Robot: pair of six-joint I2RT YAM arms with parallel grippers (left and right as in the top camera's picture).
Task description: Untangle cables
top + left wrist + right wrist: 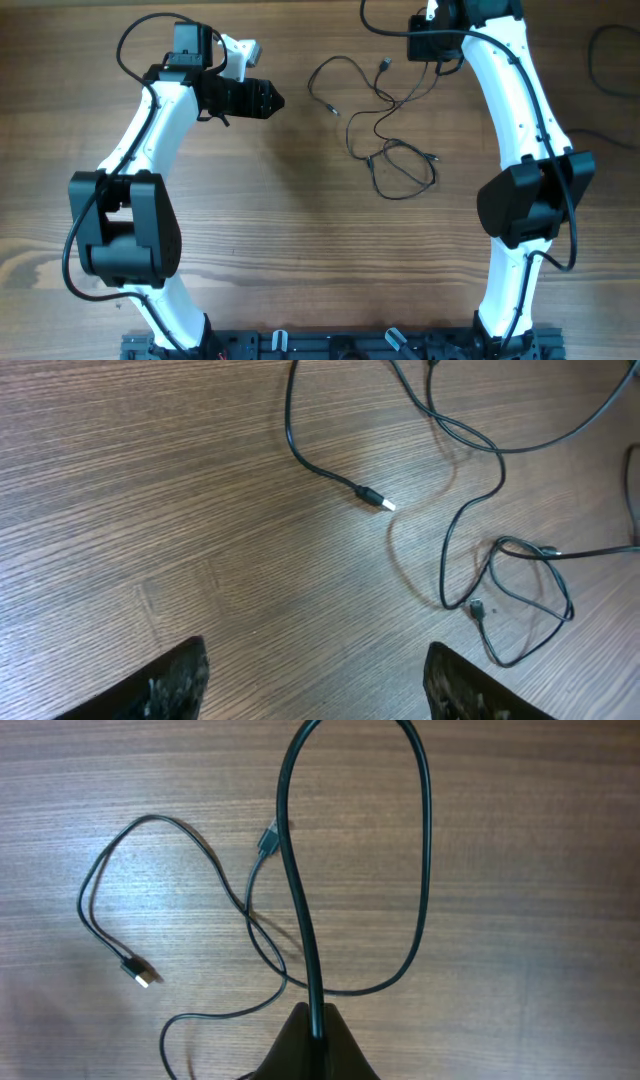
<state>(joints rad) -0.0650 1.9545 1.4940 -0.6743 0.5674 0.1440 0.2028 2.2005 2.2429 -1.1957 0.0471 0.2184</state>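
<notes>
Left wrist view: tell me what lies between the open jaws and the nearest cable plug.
Only bare wooden table lies between the left gripper jaws and the silver-tipped plug; the left wrist view shows it, overhead too.

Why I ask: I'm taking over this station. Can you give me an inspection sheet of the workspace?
Surface: wooden table, bare wood grain.
Job's things: thin black cables lie in loose overlapping loops between the arms; one plug tip lies free on the wood.
Clutter: nothing seen.
Grippers: left gripper open and empty, beside the cables; right gripper shut on a strand of them.
Cables: thicker arm cables run along both arms.
Surroundings: dark base rail at the near edge; another black cord at the table's right edge.
</notes>
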